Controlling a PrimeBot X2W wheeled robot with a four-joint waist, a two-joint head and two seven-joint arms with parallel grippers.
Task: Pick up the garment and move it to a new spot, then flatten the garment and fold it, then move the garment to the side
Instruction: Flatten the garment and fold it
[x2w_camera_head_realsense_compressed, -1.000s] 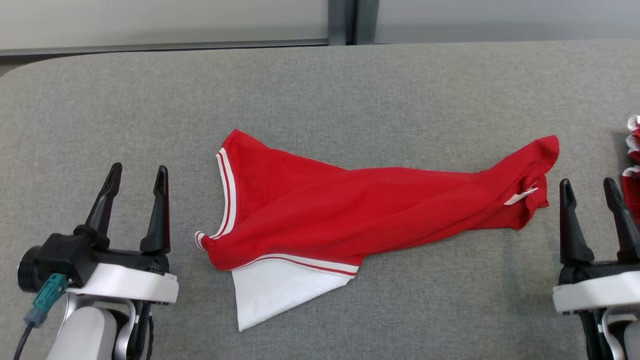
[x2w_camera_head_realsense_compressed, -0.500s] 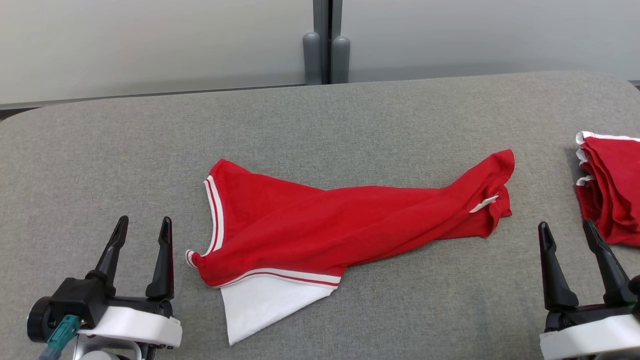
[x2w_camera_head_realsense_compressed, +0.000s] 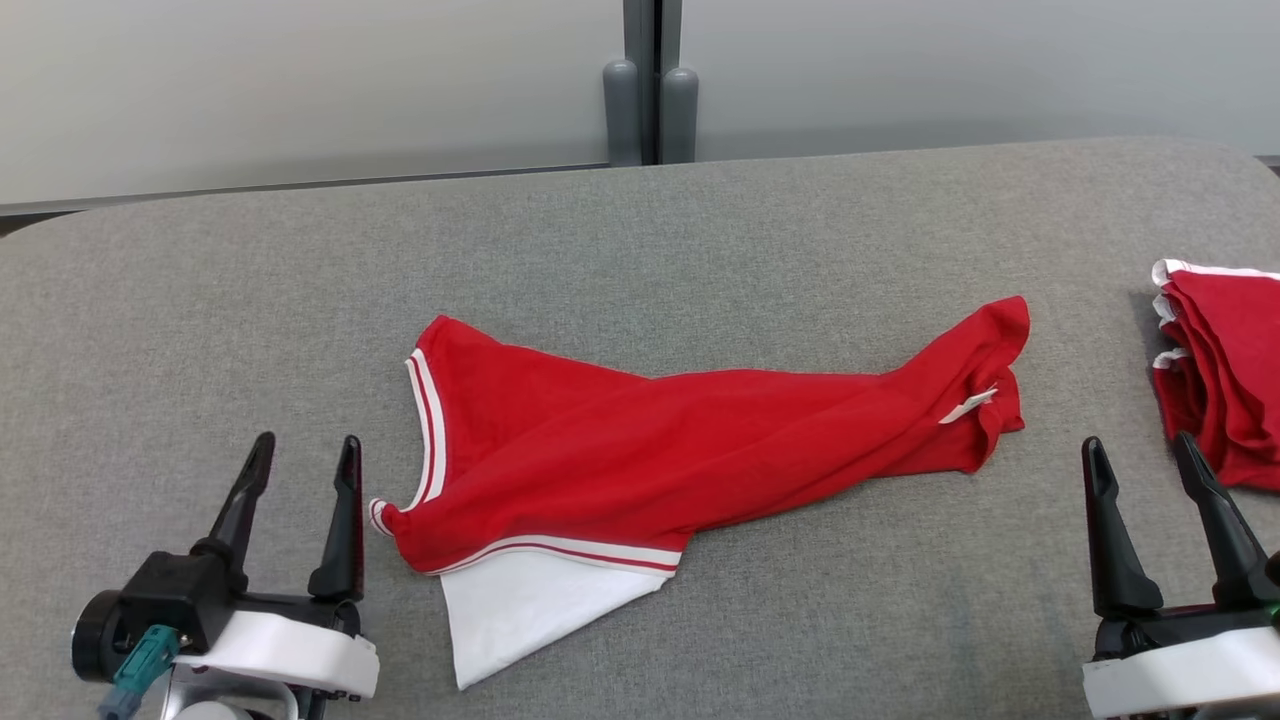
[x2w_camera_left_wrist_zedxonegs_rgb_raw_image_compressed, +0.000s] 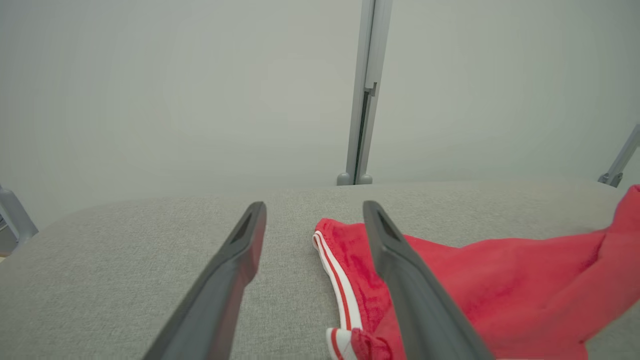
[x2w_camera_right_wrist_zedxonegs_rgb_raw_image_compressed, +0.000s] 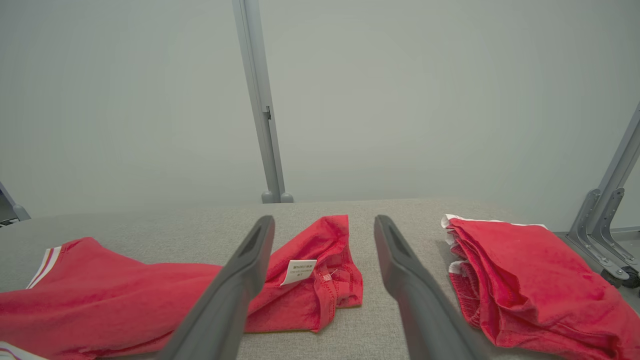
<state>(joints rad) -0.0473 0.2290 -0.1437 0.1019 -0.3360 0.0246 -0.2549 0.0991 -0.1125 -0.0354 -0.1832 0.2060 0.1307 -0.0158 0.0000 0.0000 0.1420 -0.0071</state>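
— How do the hands stand?
— Nearest, both sit low with fingers pointing away. The left gripper (x2w_camera_head_realsense_compressed: 307, 441) has its jaws spread and grasps nothing; the right gripper (x2w_camera_head_realsense_compressed: 1138, 442) is the same, released and bare.
— And the garment?
— The red garment (x2w_camera_head_realsense_compressed: 640, 440) lies crumpled on the grey table (x2w_camera_head_realsense_compressed: 700, 230) between them, touching neither. Its white flap (x2w_camera_head_realsense_compressed: 520, 610) and striped trim (x2w_camera_head_realsense_compressed: 428, 420) lie just right of the left gripper; the end with the white label (x2w_camera_head_realsense_compressed: 968, 406) is left of the right gripper, slightly beyond its tips.
— Anything crowding them?
— A pile of folded red clothes (x2w_camera_head_realsense_compressed: 1225, 370) sits just beyond the right gripper's outer finger. Farther off, a pale wall (x2w_camera_head_realsense_compressed: 300, 90) with a grey post (x2w_camera_head_realsense_compressed: 650, 80)
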